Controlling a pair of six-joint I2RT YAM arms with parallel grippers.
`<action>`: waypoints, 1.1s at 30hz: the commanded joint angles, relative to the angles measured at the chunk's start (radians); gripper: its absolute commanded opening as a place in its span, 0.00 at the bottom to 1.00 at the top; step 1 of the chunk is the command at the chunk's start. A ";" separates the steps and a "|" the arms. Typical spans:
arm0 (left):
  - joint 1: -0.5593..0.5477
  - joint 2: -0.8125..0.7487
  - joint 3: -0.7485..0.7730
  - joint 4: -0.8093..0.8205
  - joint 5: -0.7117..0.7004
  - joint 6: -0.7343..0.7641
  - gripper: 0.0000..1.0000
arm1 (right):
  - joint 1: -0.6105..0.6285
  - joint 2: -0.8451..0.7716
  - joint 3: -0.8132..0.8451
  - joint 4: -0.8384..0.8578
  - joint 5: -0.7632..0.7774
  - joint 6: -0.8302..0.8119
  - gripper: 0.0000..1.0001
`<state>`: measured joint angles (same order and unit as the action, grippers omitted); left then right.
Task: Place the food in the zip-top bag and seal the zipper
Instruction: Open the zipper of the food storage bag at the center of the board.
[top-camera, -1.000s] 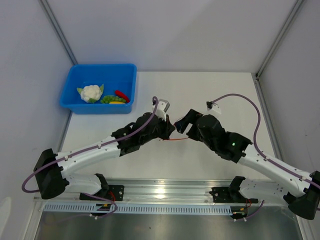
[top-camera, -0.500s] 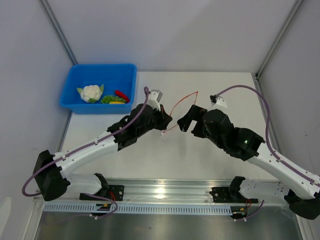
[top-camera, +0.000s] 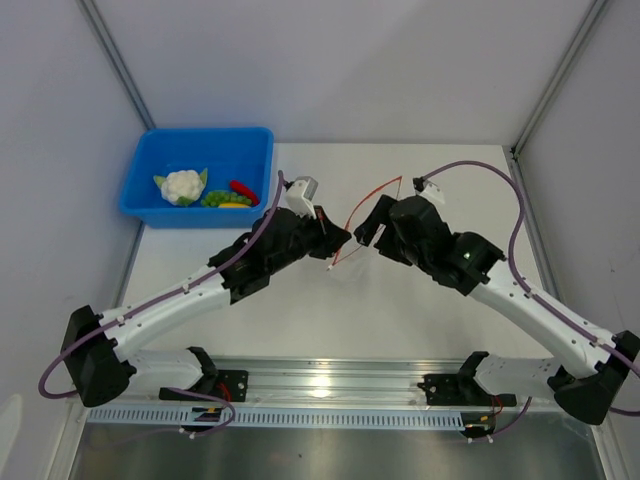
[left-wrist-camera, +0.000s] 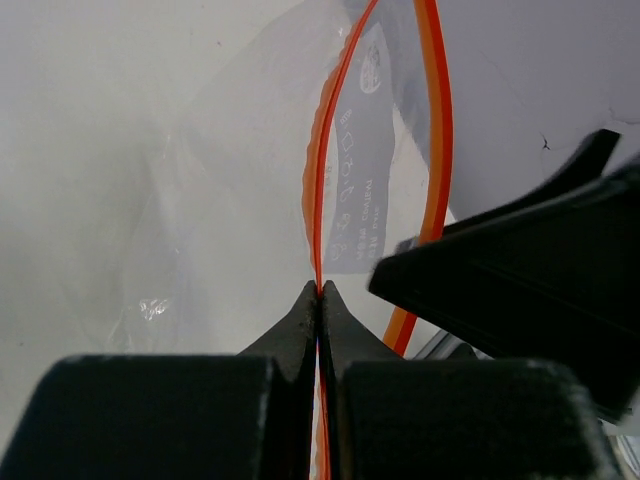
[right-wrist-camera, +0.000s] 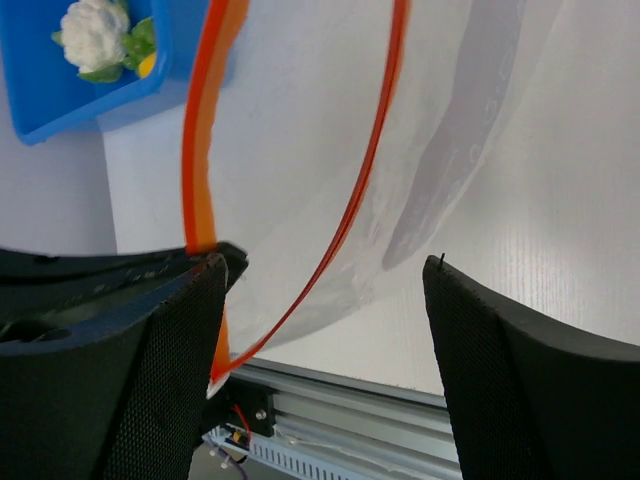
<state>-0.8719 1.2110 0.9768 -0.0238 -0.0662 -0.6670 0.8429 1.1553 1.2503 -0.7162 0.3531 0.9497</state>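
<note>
The zip-top bag (left-wrist-camera: 250, 190) hangs clear and floppy between both grippers above the table. My left gripper (left-wrist-camera: 320, 290) is shut on one side of the zipper (left-wrist-camera: 318, 180), a thin red-orange strip; in the top view the gripper (top-camera: 335, 242) sits at the strip's (top-camera: 362, 212) lower end. My right gripper (right-wrist-camera: 325, 275) is open, its fingers (right-wrist-camera: 180, 340) wide apart around the bag's (right-wrist-camera: 300, 130) parted mouth; the other side of the strip (right-wrist-camera: 200, 150) runs by its left finger. The food lies in the blue bin: cauliflower (top-camera: 182, 186), grapes (top-camera: 214, 199), chili (top-camera: 243, 190) and yellow piece (top-camera: 235, 204).
The blue bin (top-camera: 205, 145) stands at the table's back left corner, and shows top left in the right wrist view (right-wrist-camera: 60, 95). A metal rail (top-camera: 320, 385) runs along the near edge. Frame posts (top-camera: 555, 90) rise at the back corners.
Both grippers have moved away from the near edge with the bag. The strip, already off the table before, still runs in a curve and the bag's mouth is still parted.
</note>
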 joint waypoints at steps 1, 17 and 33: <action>0.005 -0.021 -0.006 0.062 0.039 -0.049 0.01 | -0.040 0.032 0.037 -0.006 0.006 0.023 0.80; 0.085 0.085 -0.029 0.209 0.169 -0.074 0.01 | -0.133 0.130 0.086 -0.031 -0.037 -0.359 0.00; 0.169 0.183 0.111 0.035 0.344 -0.034 0.44 | -0.304 0.441 0.411 -0.296 -0.229 -0.552 0.00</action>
<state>-0.7219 1.4437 1.0279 0.0917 0.2321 -0.7059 0.5686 1.5574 1.5734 -0.8795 0.1944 0.4335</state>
